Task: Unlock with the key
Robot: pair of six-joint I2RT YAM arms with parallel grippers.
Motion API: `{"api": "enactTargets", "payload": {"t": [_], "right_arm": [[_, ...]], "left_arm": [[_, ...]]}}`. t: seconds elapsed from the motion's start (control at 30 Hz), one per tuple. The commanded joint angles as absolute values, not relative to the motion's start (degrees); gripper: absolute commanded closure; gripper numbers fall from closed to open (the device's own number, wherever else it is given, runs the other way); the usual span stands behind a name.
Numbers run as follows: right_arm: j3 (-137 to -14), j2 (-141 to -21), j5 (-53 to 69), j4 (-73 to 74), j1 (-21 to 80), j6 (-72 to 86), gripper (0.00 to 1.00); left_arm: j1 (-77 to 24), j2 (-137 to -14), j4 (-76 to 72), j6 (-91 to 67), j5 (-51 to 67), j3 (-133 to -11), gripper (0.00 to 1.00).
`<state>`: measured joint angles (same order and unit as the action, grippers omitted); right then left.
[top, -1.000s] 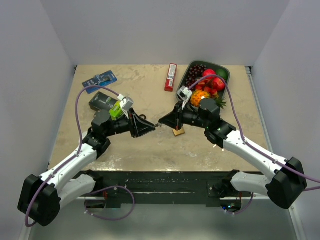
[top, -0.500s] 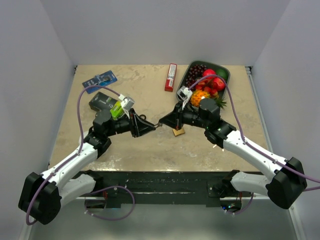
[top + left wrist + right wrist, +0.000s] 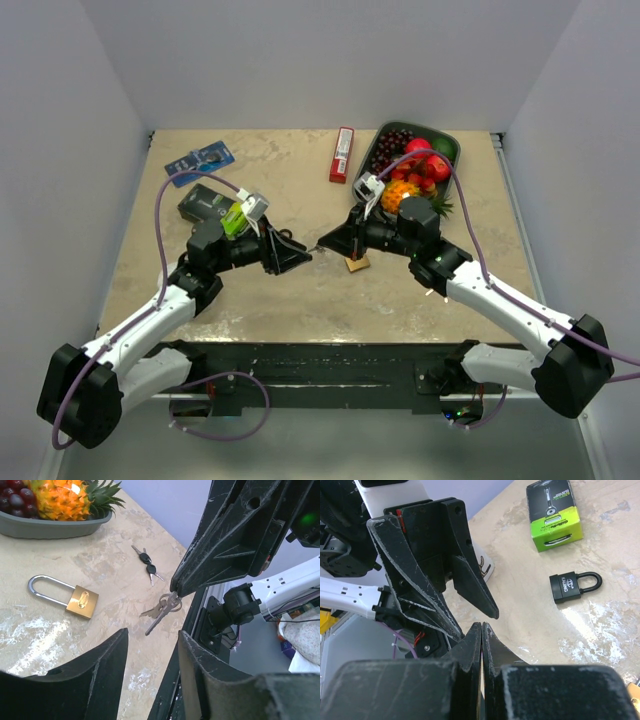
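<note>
The left hand [image 3: 151,641] now gapes wider than a second ago and sits a little back from the right hand [image 3: 176,587], holding nothing. The right hand is clenched on the ring of the keys [image 3: 162,611], so the handover seems done. The keys are plain silver and dangle from its tips. The padlock [image 3: 75,599], brass and apparently locked, lies flat near the middle of the surface [image 3: 107,555].

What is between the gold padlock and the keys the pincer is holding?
Nothing but bare table, seen in the left wrist view, between the brass padlock and the key bunch held by the right pincer.
</note>
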<state>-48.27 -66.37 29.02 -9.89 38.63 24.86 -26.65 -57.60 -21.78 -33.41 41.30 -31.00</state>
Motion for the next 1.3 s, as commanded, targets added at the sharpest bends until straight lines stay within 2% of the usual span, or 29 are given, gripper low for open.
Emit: {"api": "enactTargets", "payload": {"t": [0.0,0.17,0.47,0.67,0.73,0.87,0.93,0.97,1.03,1.2,1.27], "right_arm": [[-48.3,-65.7,28.1,-12.2,38.8,25.5,1.0],[-47.9,-65.1,28.7,-13.7,38.8,26.7,1.0],[-46.7,-65.0,31.2,-16.9,38.1,29.2,1.0],[-46.1,-65.1,32.3,-17.9,37.6,30.0,1.0],[-46.0,-65.0,32.3,-17.8,37.4,30.1,1.0],[-45.8,-64.9,32.6,-18.0,37.0,30.2,1.0],[-45.8,-64.9,32.9,-17.9,37.0,30.2,1.0],[-45.7,-64.9,33.0,-18.0,37.0,30.1,1.0],[-45.7,-65.3,33.6,-17.8,36.8,30.1,1.0],[-46.4,-65.7,35.5,-15.2,36.3,28.7,1.0],[-47.7,-65.6,36.4,-11.5,35.8,26.3,0.97]], "left_arm": [[-26.6,-57.7,-26.1,-32.9,41.2,-30.8,0.48],[-26.6,-59.1,-32.0,-36.0,43.5,-29.6,0.45],[-26.6,-60.3,-36.4,-37.8,47.2,-29.0,0.49],[-26.6,-59.7,-37.4,-38.1,48.0,-28.7,0.62],[-26.6,-59.7,-37.4,-38.3,48.3,-28.7,0.69],[-26.6,-59.8,-37.5,-38.5,48.9,-28.4,0.75],[-26.6,-59.6,-37.5,-38.4,49.0,-28.5,0.82],[-26.6,-59.6,-37.5,-38.4,49.0,-28.5,0.9],[-26.6,-59.4,-37.4,-38.1,49.0,-28.5,1.0],[-26.6,-59.2,-30.6,-32.4,50.4,-30.8,1.0],[-26.6,-58.9,-20.7,-27.6,50.4,-34.2,1.0]]}}
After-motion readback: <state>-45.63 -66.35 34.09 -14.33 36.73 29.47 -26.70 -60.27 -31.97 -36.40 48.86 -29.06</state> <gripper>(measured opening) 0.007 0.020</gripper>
